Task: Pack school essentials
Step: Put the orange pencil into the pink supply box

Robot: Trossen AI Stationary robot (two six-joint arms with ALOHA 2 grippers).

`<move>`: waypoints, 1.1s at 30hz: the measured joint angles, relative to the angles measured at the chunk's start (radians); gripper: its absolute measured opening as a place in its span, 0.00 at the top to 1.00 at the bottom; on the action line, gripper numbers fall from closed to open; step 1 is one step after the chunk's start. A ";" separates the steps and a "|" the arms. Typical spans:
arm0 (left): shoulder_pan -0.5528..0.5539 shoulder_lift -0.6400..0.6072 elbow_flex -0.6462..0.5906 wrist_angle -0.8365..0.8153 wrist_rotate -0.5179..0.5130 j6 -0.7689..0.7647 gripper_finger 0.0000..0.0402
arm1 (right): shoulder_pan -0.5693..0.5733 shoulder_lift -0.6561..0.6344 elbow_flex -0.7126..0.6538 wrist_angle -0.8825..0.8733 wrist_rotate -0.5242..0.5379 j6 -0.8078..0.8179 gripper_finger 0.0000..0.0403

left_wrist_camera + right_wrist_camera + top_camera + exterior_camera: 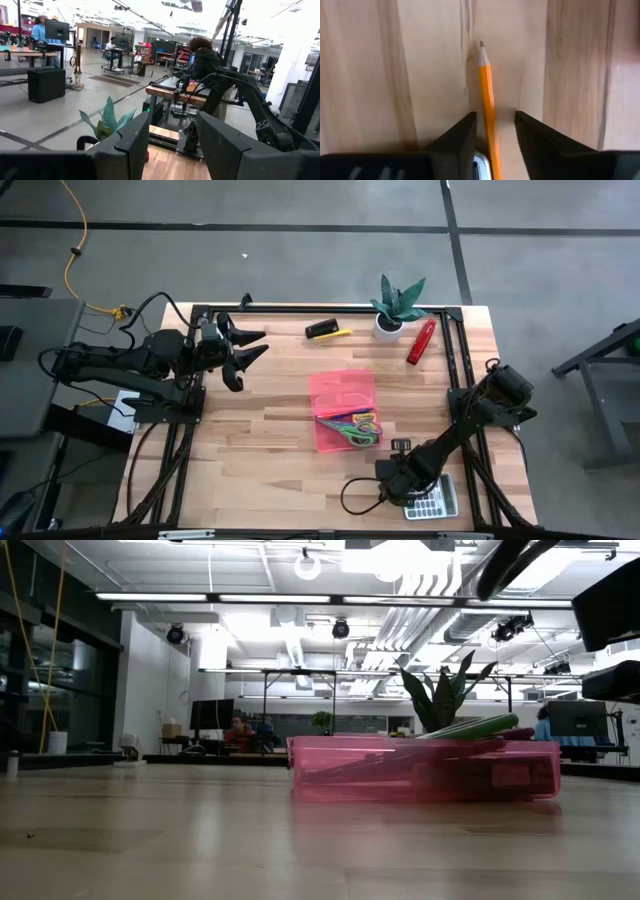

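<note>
An orange pencil (486,95) lies flat on the bare wood near the table's front right, its point away from the wrist. My right gripper (495,120) stands open over it, pointing down, one finger on each side of the shaft with wood showing between. In the high view this gripper (393,476) hides the pencil. The pink tray (343,410) at the table's middle holds green-handled scissors (362,437) and pens. My left gripper (262,342) waits open, raised at the far left.
A grey calculator (433,502) lies right beside my right gripper at the front edge. Along the far edge are a black and yellow item (327,330), a potted plant (398,308) and a red item (421,341). Bare wood lies left of the tray.
</note>
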 joint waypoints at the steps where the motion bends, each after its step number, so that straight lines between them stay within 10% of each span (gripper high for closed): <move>1: 0.000 0.000 0.000 0.000 0.000 0.000 0.62 | 0.000 0.000 0.000 -0.002 0.006 0.006 0.69; 8: 0.000 0.000 0.000 -0.001 0.000 0.000 0.62 | -0.014 -0.001 -0.001 -0.024 0.012 0.001 0.96; 18: 0.000 0.000 0.000 -0.001 0.000 -0.001 0.62 | -0.020 -0.045 -0.028 -0.216 0.109 -0.152 0.99; 33: 0.000 0.000 0.000 -0.001 -0.022 -0.003 0.62 | -0.126 -0.616 -0.324 0.058 0.224 -0.104 1.00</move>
